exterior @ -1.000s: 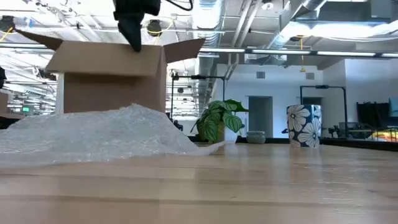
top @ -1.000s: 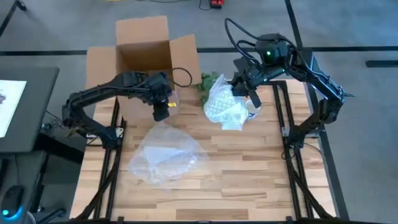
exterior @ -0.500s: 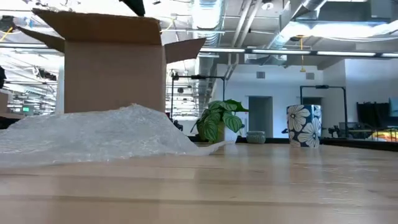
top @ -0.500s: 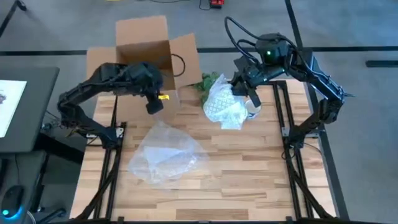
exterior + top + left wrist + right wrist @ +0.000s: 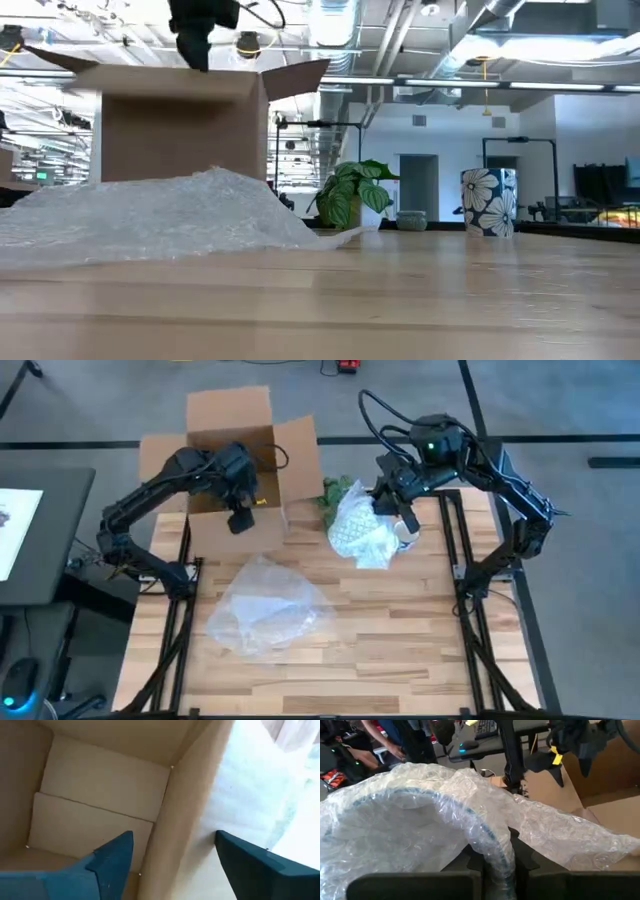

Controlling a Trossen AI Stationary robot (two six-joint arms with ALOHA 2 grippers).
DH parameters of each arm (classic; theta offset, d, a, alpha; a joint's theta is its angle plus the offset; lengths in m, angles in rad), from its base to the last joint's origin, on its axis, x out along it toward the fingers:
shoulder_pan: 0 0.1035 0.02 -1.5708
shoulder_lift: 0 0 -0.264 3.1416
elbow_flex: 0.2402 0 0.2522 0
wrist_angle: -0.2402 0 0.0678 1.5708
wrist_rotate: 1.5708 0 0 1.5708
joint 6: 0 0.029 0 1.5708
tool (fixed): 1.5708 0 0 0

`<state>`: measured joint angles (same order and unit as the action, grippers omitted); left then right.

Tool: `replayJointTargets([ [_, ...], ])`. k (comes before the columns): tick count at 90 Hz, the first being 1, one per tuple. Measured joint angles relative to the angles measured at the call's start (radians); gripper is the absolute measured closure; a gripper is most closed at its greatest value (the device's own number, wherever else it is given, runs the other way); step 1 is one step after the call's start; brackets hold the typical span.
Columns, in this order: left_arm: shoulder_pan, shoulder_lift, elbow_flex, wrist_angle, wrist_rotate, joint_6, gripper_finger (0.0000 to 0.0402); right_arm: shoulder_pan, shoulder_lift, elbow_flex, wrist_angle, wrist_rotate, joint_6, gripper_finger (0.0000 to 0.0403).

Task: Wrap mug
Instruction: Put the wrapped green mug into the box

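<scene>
Held up over the far right part of the pale wooden slatted surface (image 5: 400, 630): a mug bundled in clear bubble wrap (image 5: 362, 532), clamped in the right gripper (image 5: 398, 515), just beside a small green leafy plant (image 5: 334, 492). In the right wrist view, fingers (image 5: 522, 857) pinched across what looks like the blue-edged mug rim (image 5: 492, 842) through the film, so grasping mug and wrap together. Probably ceramic underneath: rigid, fairly heavy for its size, breakable if dropped; the wrap itself soft, light, slick, prone to sliding or unfurling. Best hold likely over the rim or body through the plastic, never by loose film alone. Left gripper (image 5: 238, 518) spread wide and empty, poised over the front wall of the open brown cardboard box (image 5: 232, 435). Second crumpled sheet of clear bubble wrap (image 5: 265, 605) lying loose nearer the surface's front.
</scene>
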<state>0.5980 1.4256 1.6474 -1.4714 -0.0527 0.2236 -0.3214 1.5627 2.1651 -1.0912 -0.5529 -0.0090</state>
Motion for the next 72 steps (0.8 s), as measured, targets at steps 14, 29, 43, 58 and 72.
replayJointTargets([
  [14, -0.006, 0.001, -0.063, 0.045, -0.015, 0.007, 0.0166, 0.006, 0.000, 0.000, -0.020, 0.000, -0.012, 0.0378],
  [29, -0.050, 0.002, -0.089, 0.069, -0.023, -0.023, 0.0259, 0.011, 0.000, 0.000, -0.028, 0.000, -0.014, 0.0378],
  [43, -0.154, 0.002, -0.068, 0.072, 0.011, -0.086, 0.0377, 0.020, 0.002, 0.034, 0.001, 0.002, 0.002, 0.0379],
  [58, -0.313, 0.003, -0.063, 0.118, 0.017, -0.189, 0.0388, 0.011, 0.004, 0.096, 0.176, 0.009, 0.156, 0.0381],
  [72, -0.465, 0.031, -0.059, 0.193, 0.023, -0.266, 0.0396, 0.003, 0.049, 0.146, 0.305, 0.028, 0.255, 0.0381],
])
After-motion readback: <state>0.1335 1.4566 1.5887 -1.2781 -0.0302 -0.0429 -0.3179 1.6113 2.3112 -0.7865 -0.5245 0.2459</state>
